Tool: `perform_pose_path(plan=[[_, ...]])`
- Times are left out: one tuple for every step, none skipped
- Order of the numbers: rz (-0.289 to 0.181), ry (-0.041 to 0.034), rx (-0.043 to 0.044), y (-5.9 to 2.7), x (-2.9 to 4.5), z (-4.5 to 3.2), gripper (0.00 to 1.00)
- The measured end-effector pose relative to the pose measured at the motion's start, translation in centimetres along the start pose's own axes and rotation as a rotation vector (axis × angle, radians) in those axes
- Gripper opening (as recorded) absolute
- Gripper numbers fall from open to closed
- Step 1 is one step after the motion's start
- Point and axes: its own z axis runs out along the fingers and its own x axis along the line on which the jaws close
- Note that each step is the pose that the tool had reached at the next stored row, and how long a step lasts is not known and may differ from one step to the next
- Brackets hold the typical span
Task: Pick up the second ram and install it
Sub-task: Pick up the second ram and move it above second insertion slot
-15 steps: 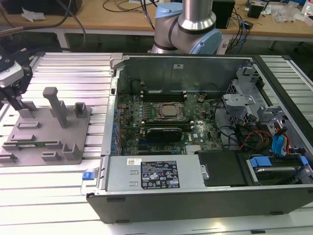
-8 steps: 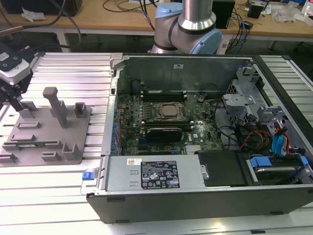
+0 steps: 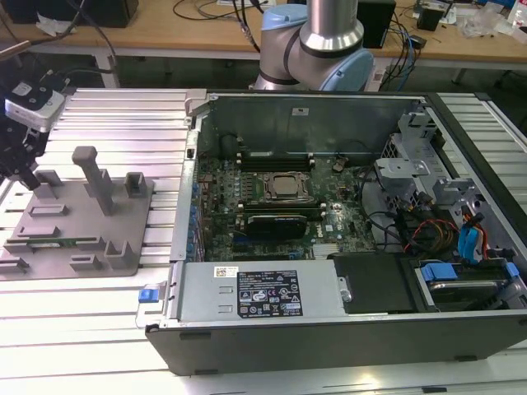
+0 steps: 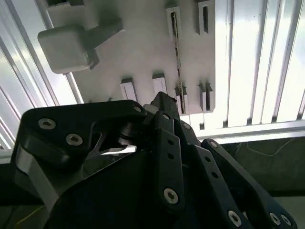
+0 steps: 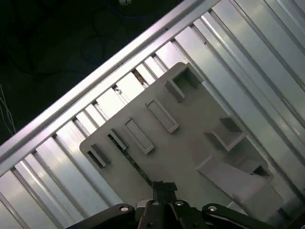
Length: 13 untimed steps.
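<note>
In a near slot of the gray holder [image 3: 90, 216], on the worktop [image 3: 82, 321] at the exterior view's left: the second ram [image 3: 62, 242], green and thin. Farther back, above the holder's left edge: the end effector [image 3: 29, 177], closed, gripping nothing, not touching the ram. At the right, reaching farthest back: the open computer case [image 3: 288, 346].
</note>
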Motion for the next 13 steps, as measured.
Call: perform_pose_path(plan=[[-0.04, 0.0019, -0.0007, 0.0, 0.0, 0.07, 0.08], [-0.069, 0.0033, -0.0013, -0.01, 0.0, 0.12, 0.08], [-0.086, 0.0041, -0.0016, -0.01, 0.0, 0.15, 0.08], [-0.113, 0.0053, -0.002, -0.01, 0.0, 0.19, 0.08], [-0.142, 0.007, -0.0024, -0.01, 0.01, 0.23, 0.08], [-0.158, 0.0081, -0.0026, -0.02, 0.01, 0.25, 0.08], [-0.18, 0.0094, -0.0028, -0.02, 0.01, 0.29, 0.08], [-0.201, 0.0105, -0.0031, -0.02, 0.01, 0.32, 0.08], [-0.225, 0.0119, -0.0034, -0.01, 0.01, 0.35, 0.08], [-0.245, 0.0131, -0.0037, -0.02, 0.01, 0.38, 0.08], [-0.268, 0.0144, -0.004, -0.02, 0.01, 0.42, 0.08], [-0.29, 0.0157, -0.0042, -0.02, 0.01, 0.45, 0.08], [-0.325, 0.0177, -0.0046, -0.02, 0.01, 0.51, 0.08]])
